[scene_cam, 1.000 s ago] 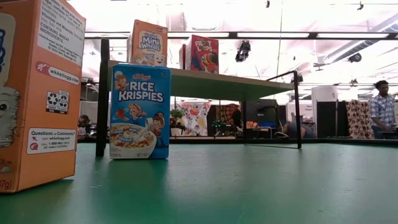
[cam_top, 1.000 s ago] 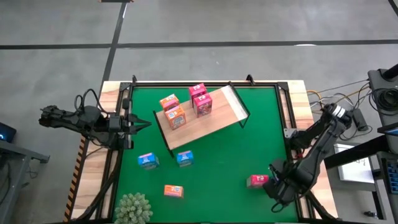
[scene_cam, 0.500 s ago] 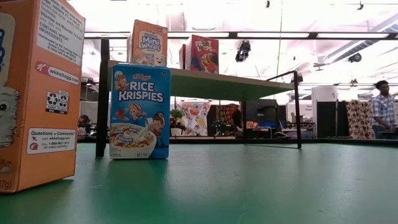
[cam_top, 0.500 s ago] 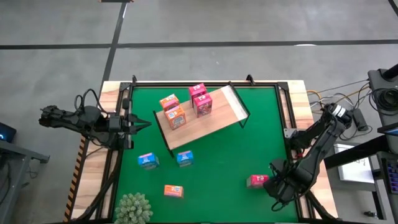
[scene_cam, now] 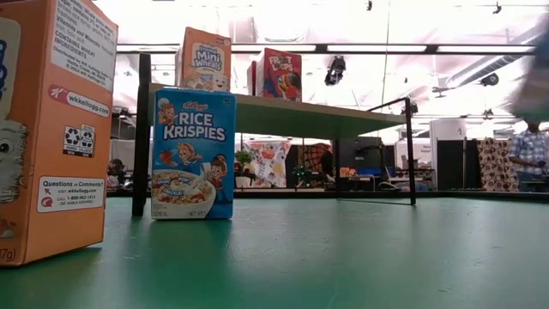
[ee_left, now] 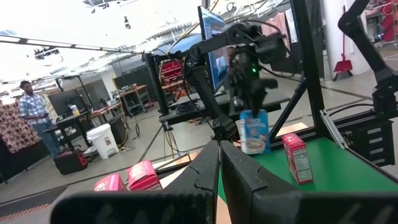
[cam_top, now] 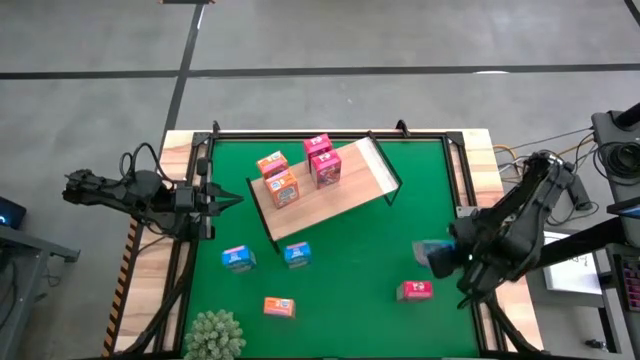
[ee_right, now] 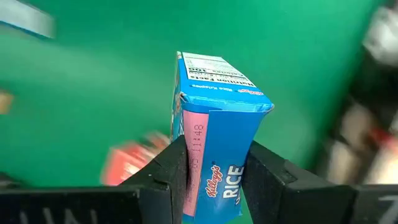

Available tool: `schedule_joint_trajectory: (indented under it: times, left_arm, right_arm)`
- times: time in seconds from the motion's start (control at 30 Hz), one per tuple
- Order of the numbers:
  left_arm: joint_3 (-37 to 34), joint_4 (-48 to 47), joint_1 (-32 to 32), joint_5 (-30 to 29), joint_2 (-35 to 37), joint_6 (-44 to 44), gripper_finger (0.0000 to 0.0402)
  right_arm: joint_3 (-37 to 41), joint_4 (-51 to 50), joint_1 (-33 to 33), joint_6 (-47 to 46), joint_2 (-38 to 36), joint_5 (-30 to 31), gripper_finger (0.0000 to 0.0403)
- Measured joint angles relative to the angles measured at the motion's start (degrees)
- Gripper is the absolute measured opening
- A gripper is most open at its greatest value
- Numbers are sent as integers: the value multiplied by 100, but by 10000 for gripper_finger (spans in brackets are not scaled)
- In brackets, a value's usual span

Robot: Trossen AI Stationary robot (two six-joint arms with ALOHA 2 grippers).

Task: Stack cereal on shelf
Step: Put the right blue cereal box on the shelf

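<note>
From my remote station: my right gripper point(ee_right: 214, 171) hangs above the green mat point(cam_top: 350, 270) at about 4 o'clock of the table, its two dark fingers point(ee_right: 166, 171) pinching a blue Rice Krispies box point(ee_right: 214, 118) by its long sides. In the high view that blue box point(cam_top: 434, 254) shows as a blur off the mat, just up from a pink-red box point(cam_top: 414, 291) that lies on the mat near the 4 o'clock edge.

My left gripper point(cam_top: 222, 200) waits at 9 o'clock over the mat's edge, jaws pressed together, the fingers point(ee_left: 208, 171) touching along their length and holding nothing.

The shelf point(cam_top: 345, 195), a light-wood board on a thin dark frame, sits angled at about 12 o'clock of the mat. On it stand two orange boxes point(cam_top: 277, 178) toward its 9 o'clock end and two pink-red boxes point(cam_top: 322, 160) just beside them nearer the middle.

On the mat below the shelf, two more blue boxes point(cam_top: 238, 258) stand near each other between 8 and 9 o'clock, and a third orange box point(cam_top: 279, 307) lies farther toward 6 o'clock, near a fuzzy green plant point(cam_top: 214, 336) at the table's edge.

From table height, one blue box point(scene_cam: 193, 154) stands upright in front of the shelf's dark leg point(scene_cam: 141, 133).
</note>
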State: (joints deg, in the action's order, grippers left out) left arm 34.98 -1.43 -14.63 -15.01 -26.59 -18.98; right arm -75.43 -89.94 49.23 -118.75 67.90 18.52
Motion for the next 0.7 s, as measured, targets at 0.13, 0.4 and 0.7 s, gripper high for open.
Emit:
schedule_joint_trajectory:
  times: [0.13, 0.4, 0.7]
  left_arm:
    - [0, 15, 0, 1, 0, 0, 0]
    - [0, 15, 0, -1, 0, 0, 0]
    - [0, 14, 0, -1, -38, 0, 0]
  right_arm:
    - [-271, 87, -494, 1234, -159, 1415, 114]
    - [-997, 721, -2179, 4716, 54, 1939, 114]
    - [-2132, 1557, -3862, 8540, 729, 711, 114]
